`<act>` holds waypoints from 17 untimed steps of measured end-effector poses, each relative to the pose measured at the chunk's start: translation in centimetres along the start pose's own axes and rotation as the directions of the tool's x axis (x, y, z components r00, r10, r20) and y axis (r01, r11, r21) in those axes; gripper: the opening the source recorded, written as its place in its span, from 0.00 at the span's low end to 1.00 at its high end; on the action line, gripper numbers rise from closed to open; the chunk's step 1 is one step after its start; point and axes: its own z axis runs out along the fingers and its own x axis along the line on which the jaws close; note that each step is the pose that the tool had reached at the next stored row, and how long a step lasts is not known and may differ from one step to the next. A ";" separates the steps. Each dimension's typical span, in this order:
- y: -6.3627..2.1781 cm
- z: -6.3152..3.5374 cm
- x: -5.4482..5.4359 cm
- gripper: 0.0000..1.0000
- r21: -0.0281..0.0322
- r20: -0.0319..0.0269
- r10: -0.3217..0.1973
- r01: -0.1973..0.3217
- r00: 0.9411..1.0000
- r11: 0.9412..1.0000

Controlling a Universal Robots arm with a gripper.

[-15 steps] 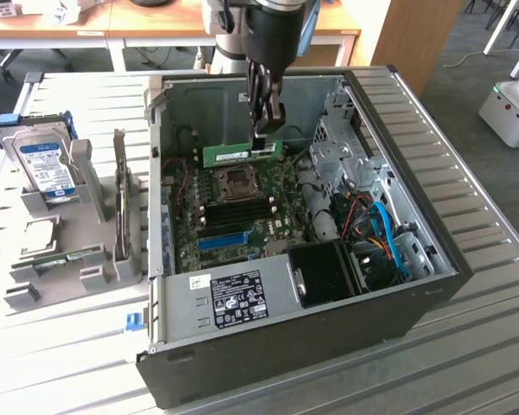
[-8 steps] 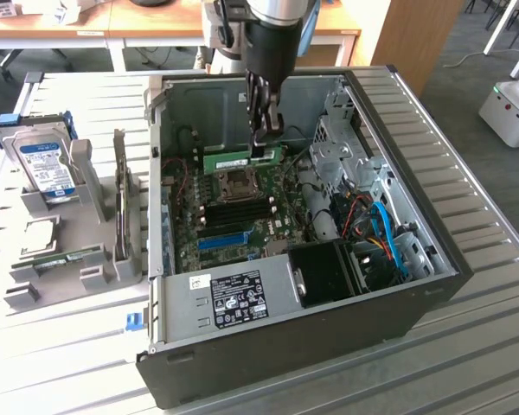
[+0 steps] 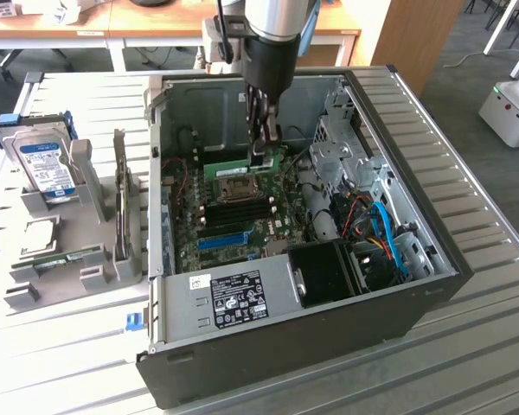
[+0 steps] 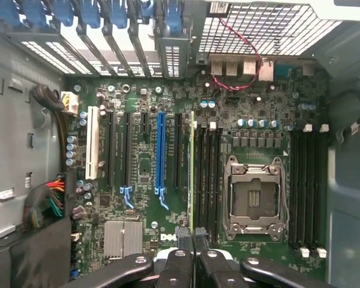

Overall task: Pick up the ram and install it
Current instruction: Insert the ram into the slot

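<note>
Gripper (image 3: 265, 143) clamped on the ram (image 3: 233, 166), fingers pinched narrow on the stick's upper edge near one end. In the wrist view the gripper (image 4: 192, 237) looked straight down the ram (image 4: 191, 174), seen edge-on as a thin green line.

That line ran parallel with the black memory slots (image 4: 207, 174), over or just beside the slot of the bank farthest from the processor socket (image 4: 254, 195). The long blue slot (image 4: 161, 156) lay apart on the other side.

Judged step: pick-up done, install in hand, ram held low over the motherboard (image 4: 138, 174). Could not tell whether its lower edge touched the slot.

Judgement: seating would call for the edge square in the slot, clips open, a straight push down without tilt.

Arm (image 3: 272, 35) came from above, wrist near vertical, fingers pointing down into the open computer case (image 3: 432, 225).

Hard drive (image 3: 45, 164) stood in a holder well apart, at the exterior view's left.
</note>
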 end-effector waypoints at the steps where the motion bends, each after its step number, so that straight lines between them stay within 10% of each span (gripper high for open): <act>1: -0.01 0.18 0.0 0.12 0.000 0.000 0.000 0.000 1.000 1.000; 17: -0.10 3.01 0.0 0.12 0.000 0.000 0.000 0.000 1.000 1.000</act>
